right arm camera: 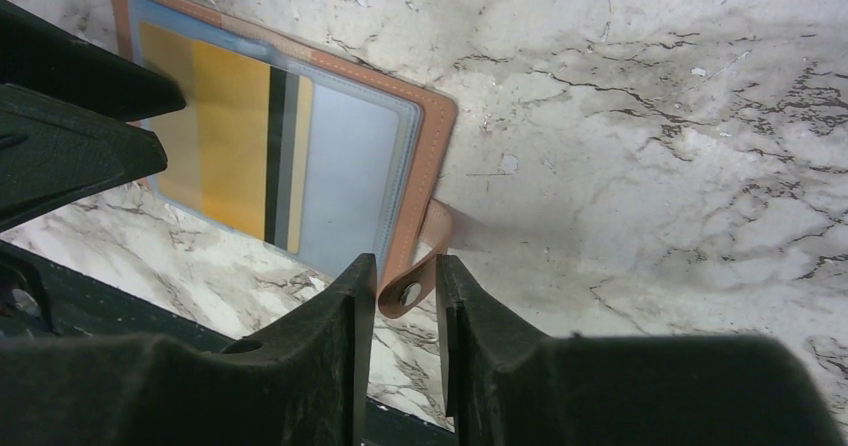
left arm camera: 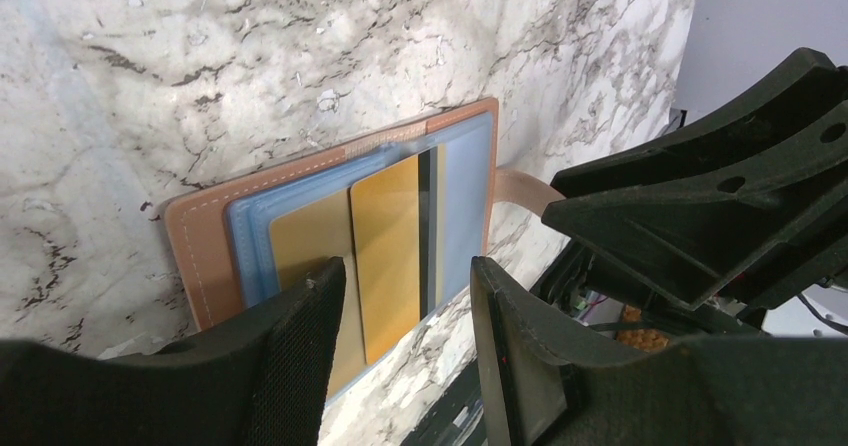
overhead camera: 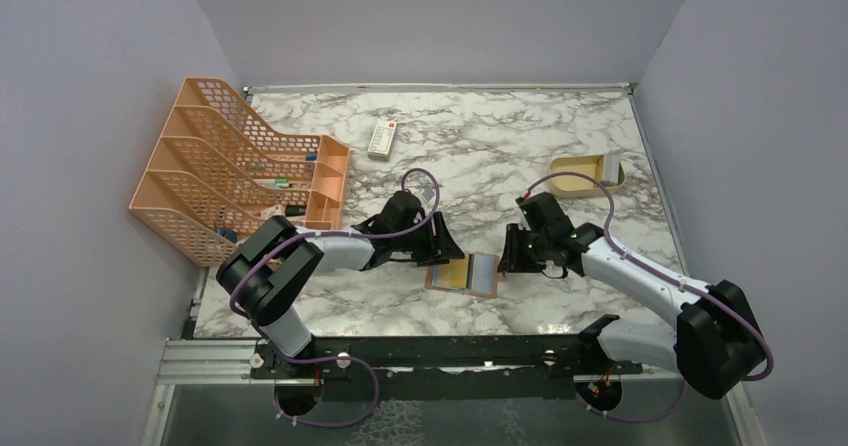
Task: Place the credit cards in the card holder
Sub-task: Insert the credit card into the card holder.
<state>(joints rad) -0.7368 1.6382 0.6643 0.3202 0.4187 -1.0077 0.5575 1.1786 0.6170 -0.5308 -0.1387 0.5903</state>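
The brown card holder (overhead camera: 440, 277) lies open on the marble table between my two grippers. Its clear inner sleeves hold gold-yellow cards (left arm camera: 385, 256), a dark card (left arm camera: 428, 216) and a pale blue card (left arm camera: 465, 196). They also show in the right wrist view, gold (right arm camera: 230, 136) and pale blue (right arm camera: 345, 181). My left gripper (overhead camera: 447, 249) (left arm camera: 405, 311) is open, its fingers straddling the near edge of the gold cards without gripping them. My right gripper (overhead camera: 508, 252) (right arm camera: 400, 301) is partly open around the holder's curled clasp tab (right arm camera: 412, 288), at the holder's right edge (right arm camera: 435, 136).
An orange mesh file rack (overhead camera: 240, 181) stands at the left. A white remote-like item (overhead camera: 382, 138) lies at the back middle. A tan shallow box (overhead camera: 580, 176) sits at the back right. The table's front edge and black rail (overhead camera: 450, 351) run just below the holder.
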